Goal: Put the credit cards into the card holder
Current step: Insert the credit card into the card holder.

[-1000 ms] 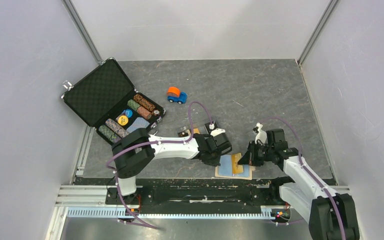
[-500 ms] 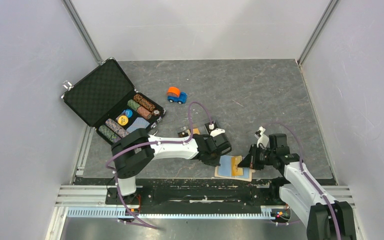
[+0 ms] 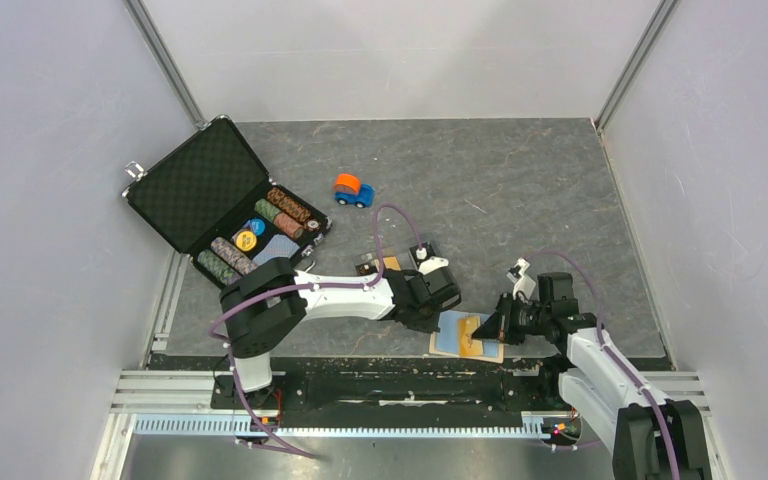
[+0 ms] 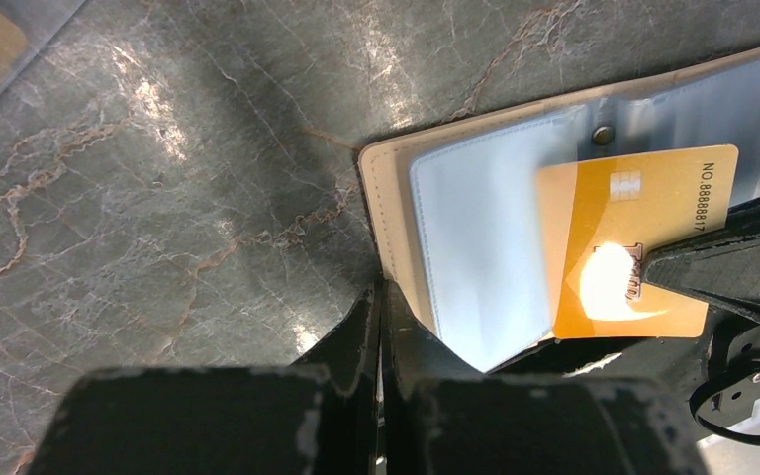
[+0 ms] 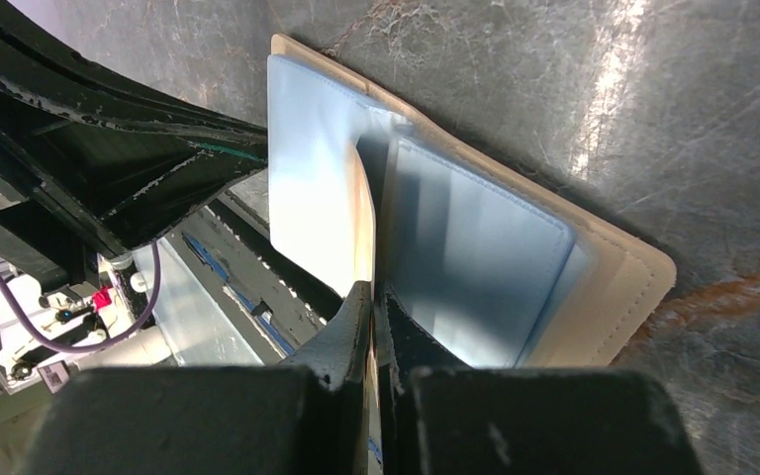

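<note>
The right fingers [image 5: 356,319] pinch the gold card [image 4: 621,247] over the card holder [image 4: 380,206], left fingers [image 4: 360,329] seemingly clamping its edge.

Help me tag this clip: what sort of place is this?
Probably a robot lab test cell: plain white walls on a metal frame, with a left arm and right arm bolted at the table edge.
</note>
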Motion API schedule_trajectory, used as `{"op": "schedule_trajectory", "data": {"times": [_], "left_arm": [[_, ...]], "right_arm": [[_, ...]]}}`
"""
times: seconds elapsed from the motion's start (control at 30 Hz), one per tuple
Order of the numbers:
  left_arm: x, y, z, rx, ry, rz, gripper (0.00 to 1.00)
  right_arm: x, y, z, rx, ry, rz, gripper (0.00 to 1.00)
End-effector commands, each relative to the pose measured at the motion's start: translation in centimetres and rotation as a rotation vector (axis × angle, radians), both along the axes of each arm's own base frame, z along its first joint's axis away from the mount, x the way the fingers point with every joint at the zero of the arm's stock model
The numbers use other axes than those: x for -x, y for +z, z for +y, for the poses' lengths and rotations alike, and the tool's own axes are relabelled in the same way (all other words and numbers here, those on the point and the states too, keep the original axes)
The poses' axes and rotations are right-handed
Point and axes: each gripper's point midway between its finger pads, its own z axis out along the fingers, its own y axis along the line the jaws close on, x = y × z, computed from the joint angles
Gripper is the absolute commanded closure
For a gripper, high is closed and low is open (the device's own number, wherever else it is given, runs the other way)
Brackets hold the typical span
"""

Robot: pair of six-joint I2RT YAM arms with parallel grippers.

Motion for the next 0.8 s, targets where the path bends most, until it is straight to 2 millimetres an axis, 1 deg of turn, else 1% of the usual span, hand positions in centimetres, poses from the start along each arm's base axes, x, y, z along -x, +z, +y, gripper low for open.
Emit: {"op": "schedule_trajectory", "data": {"times": [0.0,0.13,0.23,0.37,0.57,0.77], "left_arm": [[2.6,-4.5,4.4,-0.181,0.006,0.085,0.98],[2.7,-4.7,3.9,-0.167,-0.007,0.095,0.98],[2.8,-4.8,3.7,-0.166,-0.008,0.1,0.98],[2.8,-4.9,3.8,-0.169,-0.006,0.101,0.98],[3.1,-4.9,3.6,-0.145,0.0,0.117,0.98],[3.6,-4.9,3.6,-0.126,0.01,0.133,0.98]], "right_arm": [[-1.2,-1.0,-1.1,0.095,0.01,-0.08,1.0],[-2.7,-0.2,-1.4,0.125,0.033,-0.167,1.0],[-3.2,0.3,-1.2,0.114,0.032,-0.18,1.0],[-3.8,0.1,-1.4,0.127,0.01,-0.186,1.0],[-3.2,-0.4,-0.4,0.035,-0.016,-0.173,1.0],[-2.6,-0.7,0.0,-0.004,-0.036,-0.147,1.0]]}}
